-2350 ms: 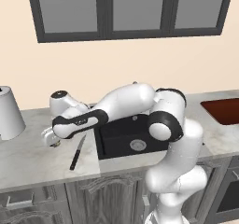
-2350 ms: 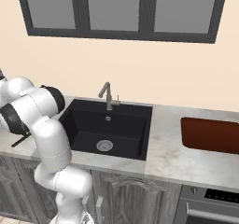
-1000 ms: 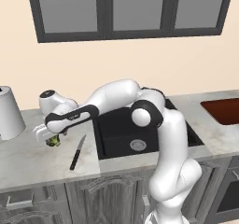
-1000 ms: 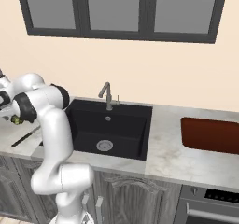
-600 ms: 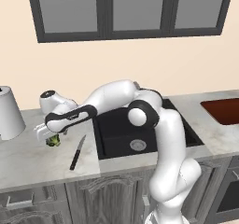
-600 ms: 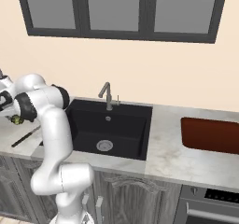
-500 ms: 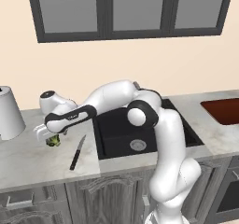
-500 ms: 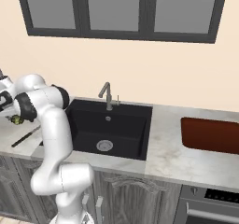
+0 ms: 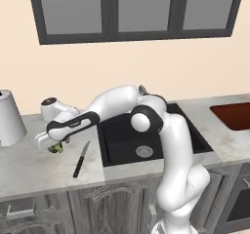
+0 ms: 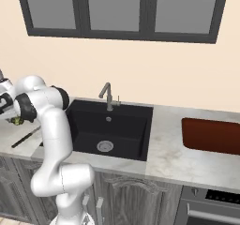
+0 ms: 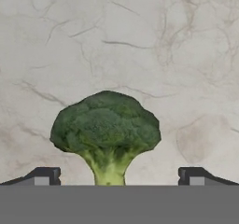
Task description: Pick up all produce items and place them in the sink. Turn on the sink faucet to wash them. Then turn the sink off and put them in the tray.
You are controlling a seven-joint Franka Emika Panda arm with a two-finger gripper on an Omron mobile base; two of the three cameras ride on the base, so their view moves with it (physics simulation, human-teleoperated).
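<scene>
The arm reaches far to the left over the marble counter (image 9: 29, 167), with the gripper (image 9: 52, 144) low above the broccoli floret (image 11: 106, 125). In the hand view the floret lies on the pale veined stone between the two finger tips, its dark bumpy head pointing away and its paler stem toward the hand. The jaws stand wide apart, one tip on each side of the floret and neither touching it; nothing is held. In the left base view the broccoli floret (image 9: 55, 149) peeks out just under the hand, left of a black-handled knife (image 9: 80, 159) that lies on the counter beside the sink (image 9: 122, 145). The black basin is empty of produce, with its round silver drain (image 10: 105, 146) showing. The faucet (image 10: 108, 95) stands at the far edge of the sink. The reddish-brown tray (image 10: 211, 135) sits on the counter well to the right of the sink. A white paper-towel roll (image 9: 9, 118) stands at the far left.
</scene>
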